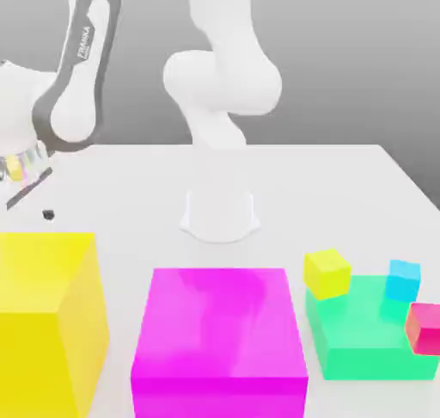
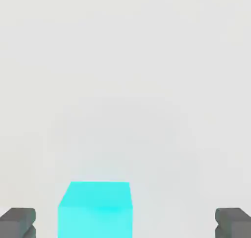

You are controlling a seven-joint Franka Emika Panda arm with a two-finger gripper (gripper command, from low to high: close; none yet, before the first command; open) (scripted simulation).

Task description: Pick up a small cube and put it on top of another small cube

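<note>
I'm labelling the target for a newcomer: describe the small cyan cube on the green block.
Find the flat green block at the exterior view's right, beside the big magenta block. Three small cubes sit on it; the cyan cube is at its far right corner, unlike the yellow and red-pink ones.

— What does the robot arm (image 1: 225,72) look like?
— It is white, smooth and round, like fat tubes joined together. It stands on a round white base (image 1: 219,214).
— Any other colours?
— Yes. One part has a dark grey band with small white letters (image 1: 86,39) on it.
— And the gripper (image 2: 125,222)?
— Its two fingertips (image 2: 18,221) are dark grey and blocky, with a notch in each.
</note>
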